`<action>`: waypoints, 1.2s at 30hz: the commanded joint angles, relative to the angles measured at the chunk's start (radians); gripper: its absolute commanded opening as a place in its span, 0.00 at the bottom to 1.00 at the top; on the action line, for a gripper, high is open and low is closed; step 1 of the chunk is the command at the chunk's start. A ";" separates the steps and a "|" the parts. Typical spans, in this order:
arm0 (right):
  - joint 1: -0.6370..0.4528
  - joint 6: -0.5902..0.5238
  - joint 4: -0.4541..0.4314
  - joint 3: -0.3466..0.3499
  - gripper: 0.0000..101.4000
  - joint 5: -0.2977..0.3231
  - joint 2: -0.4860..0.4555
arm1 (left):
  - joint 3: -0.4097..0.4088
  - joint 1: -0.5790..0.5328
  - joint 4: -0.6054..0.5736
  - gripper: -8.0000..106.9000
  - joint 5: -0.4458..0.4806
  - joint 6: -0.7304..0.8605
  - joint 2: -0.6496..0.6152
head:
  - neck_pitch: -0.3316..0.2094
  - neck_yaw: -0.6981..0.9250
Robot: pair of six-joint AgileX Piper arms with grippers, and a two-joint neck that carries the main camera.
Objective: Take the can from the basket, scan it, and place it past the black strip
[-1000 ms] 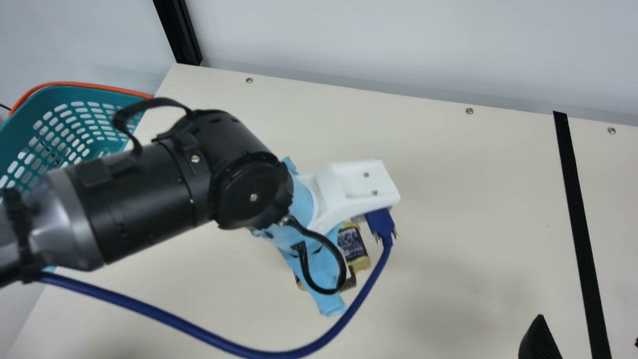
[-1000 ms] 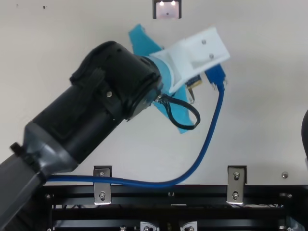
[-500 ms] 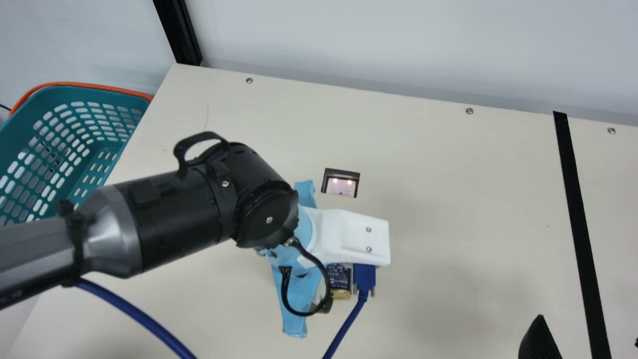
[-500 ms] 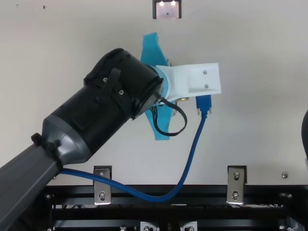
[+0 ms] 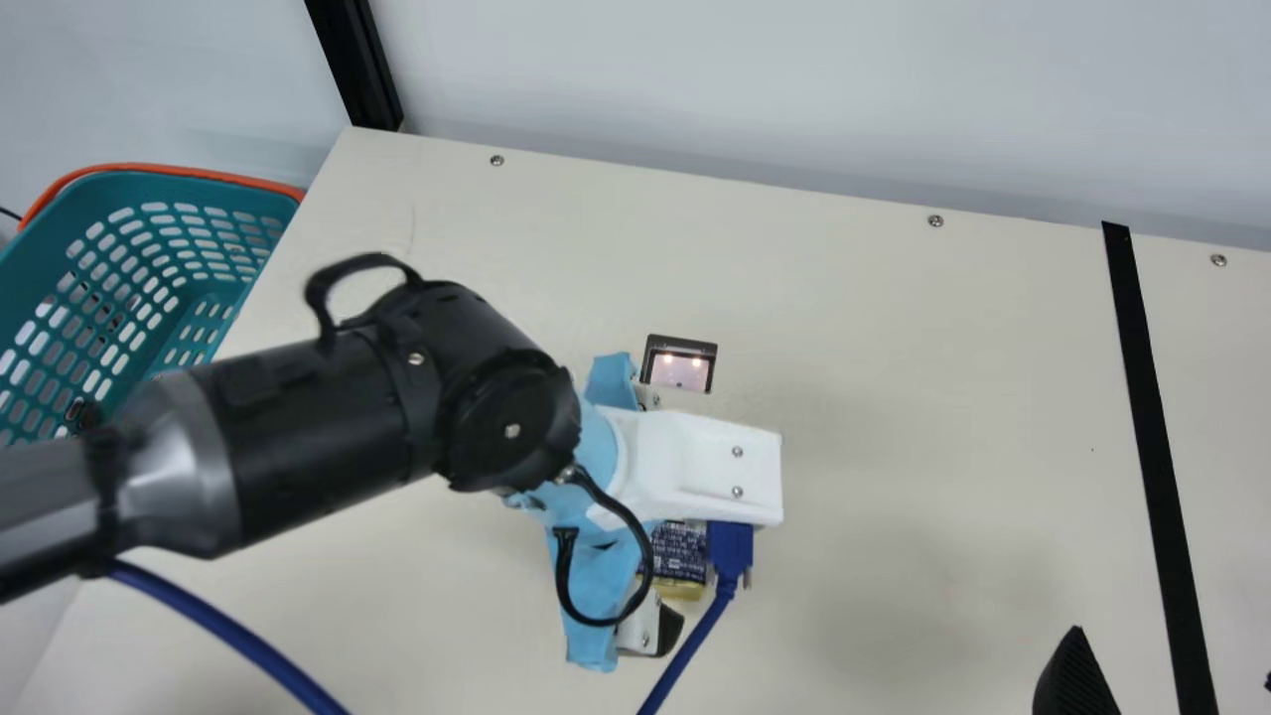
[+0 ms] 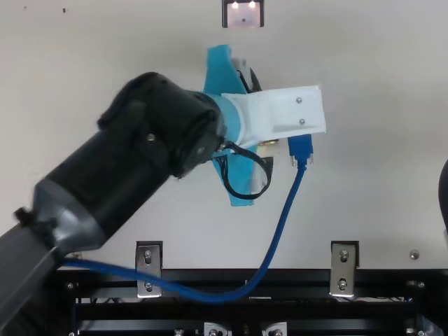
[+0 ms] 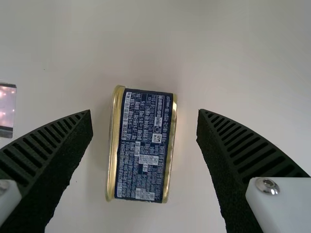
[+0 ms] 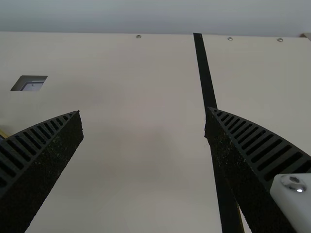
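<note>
Wide apart stood the fingers of the left gripper (image 6: 262, 123), lowered around the can (image 7: 146, 145) and touching neither side of it. The can lay on its flat side on the table (image 5: 943, 348), out of the basket, near the small window (image 5: 679, 372) let into the tabletop, its gold rims along the two long edges and its dark blue printed face upward. It was short of the black strip (image 5: 1147, 417), on the side toward the basket (image 5: 119, 189). Over it sat a white bracket (image 5: 705, 462) with a blue cable (image 6: 288, 210) plugged in, beside light blue wrapping (image 5: 596, 596). At the main view's lower right, the right gripper (image 5: 1172, 655) was spread wide too, with nothing between its fingers.

Cream and smooth, the table carried a fine hairline mark and a few tiny dark specks, with faint soft shadows across it. Three screws, one of them near the far left corner (image 5: 496, 160), followed the back edge, and the strip ran from that edge toward the front. Two lights glinted in the window. Along the front, metal plates (image 6: 343, 269) reached over a black frame (image 6: 210, 308). Beyond the table rose a pale, plain wall (image 5: 695, 89), a black post (image 5: 353, 60) standing by the far left corner. The teal basket, with slotted sides, stood off the left edge, an orange rim (image 5: 179, 171) showing behind its own.
</note>
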 commanded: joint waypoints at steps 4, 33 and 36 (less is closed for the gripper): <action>0.009 0.000 -0.004 -0.007 1.00 -0.004 0.009 | 0.017 0.049 -0.148 0.85 0.032 -0.050 -0.096 | -0.009 -0.001; 0.245 -0.245 -0.013 -0.474 1.00 -0.068 0.673 | 0.506 0.530 -1.105 0.85 -0.384 0.063 -0.635 | -0.009 -0.001; 0.263 -0.304 0.006 -0.516 1.00 -0.039 0.728 | 0.555 0.578 -1.170 0.85 -0.412 0.124 -0.687 | -0.009 -0.001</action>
